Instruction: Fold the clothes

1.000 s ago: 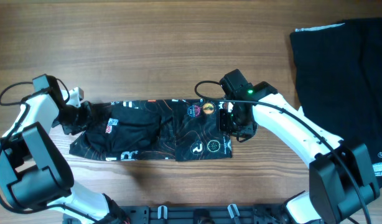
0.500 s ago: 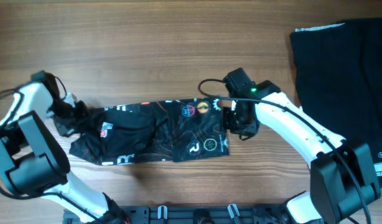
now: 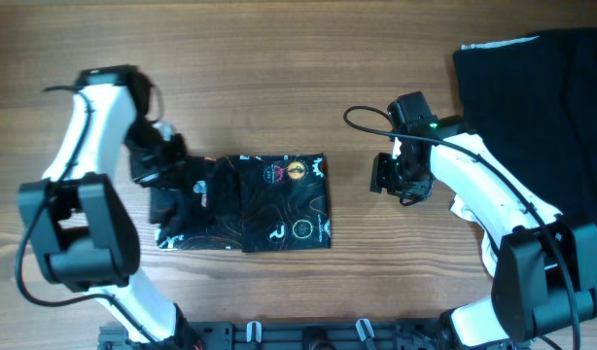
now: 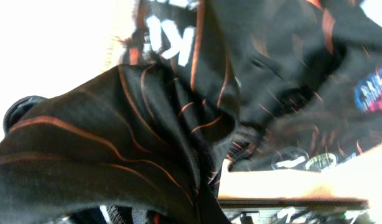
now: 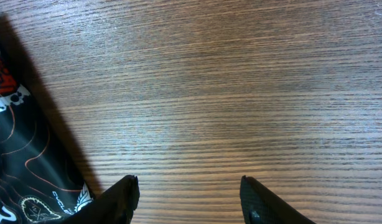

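The black jersey (image 3: pixel 269 202) with orange contour lines and logos lies as a compact folded rectangle on the wooden table, left of centre. My left gripper (image 3: pixel 170 183) is at its bunched left end, shut on the cloth. In the left wrist view the jersey (image 4: pixel 178 124) drapes right over the fingers and hides them. My right gripper (image 3: pixel 389 176) is open and empty over bare wood, a short way right of the jersey. In the right wrist view the gripper (image 5: pixel 190 186) has the jersey's edge (image 5: pixel 20 162) at its left.
A second plain black garment (image 3: pixel 537 107) lies spread at the table's back right corner, behind my right arm. A dark rail (image 3: pixel 308 335) runs along the table's front edge.
My left gripper carried the jersey's left end rightward, folding the long strip into a shorter rectangle. My right gripper moved off the right end, to the right and toward the back.
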`<action>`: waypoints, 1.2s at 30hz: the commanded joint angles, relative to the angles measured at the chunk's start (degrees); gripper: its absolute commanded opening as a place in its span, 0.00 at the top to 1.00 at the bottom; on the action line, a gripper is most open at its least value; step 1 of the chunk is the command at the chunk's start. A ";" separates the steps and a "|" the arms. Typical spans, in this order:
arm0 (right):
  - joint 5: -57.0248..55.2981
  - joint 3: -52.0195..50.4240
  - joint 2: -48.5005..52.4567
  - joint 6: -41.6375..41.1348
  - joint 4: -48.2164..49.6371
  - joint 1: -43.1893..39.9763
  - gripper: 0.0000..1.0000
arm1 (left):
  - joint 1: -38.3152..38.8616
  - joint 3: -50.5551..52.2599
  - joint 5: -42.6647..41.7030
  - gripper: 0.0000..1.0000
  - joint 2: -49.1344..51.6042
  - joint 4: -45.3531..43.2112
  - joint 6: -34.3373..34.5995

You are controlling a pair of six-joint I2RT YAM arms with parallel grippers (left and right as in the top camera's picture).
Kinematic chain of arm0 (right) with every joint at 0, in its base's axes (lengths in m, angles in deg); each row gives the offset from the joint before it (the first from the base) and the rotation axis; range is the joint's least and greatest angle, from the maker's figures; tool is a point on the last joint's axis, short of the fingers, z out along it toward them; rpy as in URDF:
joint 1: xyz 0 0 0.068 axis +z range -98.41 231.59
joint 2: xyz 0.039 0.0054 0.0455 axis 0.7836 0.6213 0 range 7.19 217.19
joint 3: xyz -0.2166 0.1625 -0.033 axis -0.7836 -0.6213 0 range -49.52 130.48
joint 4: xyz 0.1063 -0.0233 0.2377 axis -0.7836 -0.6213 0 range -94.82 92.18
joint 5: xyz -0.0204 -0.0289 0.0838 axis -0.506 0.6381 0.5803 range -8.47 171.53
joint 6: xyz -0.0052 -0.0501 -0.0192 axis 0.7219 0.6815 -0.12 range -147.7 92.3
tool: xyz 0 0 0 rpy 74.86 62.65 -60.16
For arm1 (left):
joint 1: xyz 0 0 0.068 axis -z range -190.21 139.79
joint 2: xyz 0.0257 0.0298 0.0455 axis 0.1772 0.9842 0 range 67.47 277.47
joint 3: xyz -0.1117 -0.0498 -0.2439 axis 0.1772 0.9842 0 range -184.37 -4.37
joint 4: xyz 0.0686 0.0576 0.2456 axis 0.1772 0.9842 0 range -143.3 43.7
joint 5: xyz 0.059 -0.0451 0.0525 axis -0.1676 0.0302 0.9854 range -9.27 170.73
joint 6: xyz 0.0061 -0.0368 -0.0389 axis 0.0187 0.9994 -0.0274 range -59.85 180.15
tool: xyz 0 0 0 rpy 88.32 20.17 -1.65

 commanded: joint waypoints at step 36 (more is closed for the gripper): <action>9.18 0.83 -0.39 11.32 1.29 -0.15 0.42 | 22.38 -1.40 -23.17 0.47 -1.09 -15.23 4.35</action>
